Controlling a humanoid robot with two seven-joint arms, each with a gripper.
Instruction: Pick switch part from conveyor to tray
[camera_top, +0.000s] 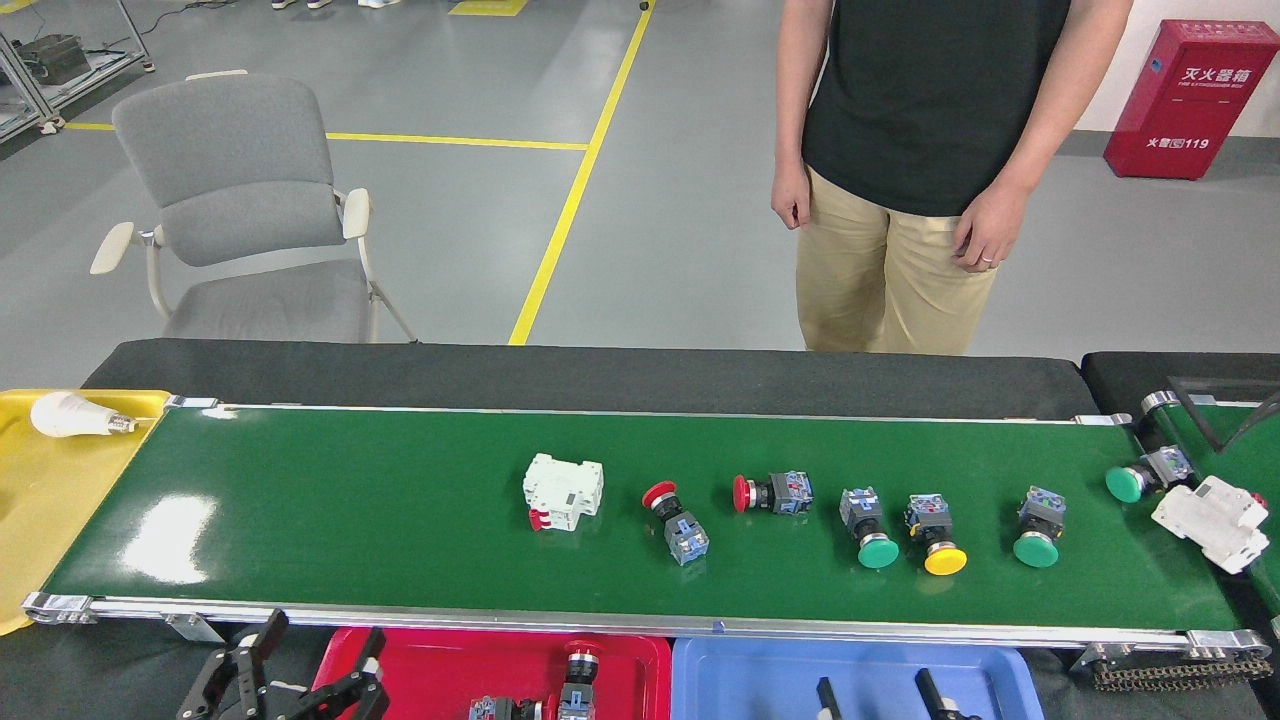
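Nearest the viewer, the left gripper (290, 672) hangs with jaws apart beside the red tray (440, 660); the right gripper (880, 695) also spreads empty. Beyond, switch parts (676, 522) lie on the conveyor (350, 510); if that belt runs, a late grasp could miss.

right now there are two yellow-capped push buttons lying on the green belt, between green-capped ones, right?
Not quite: the head view shows only one yellow-capped push button on the conveyor, lying between two green-capped ones. The rest holds.
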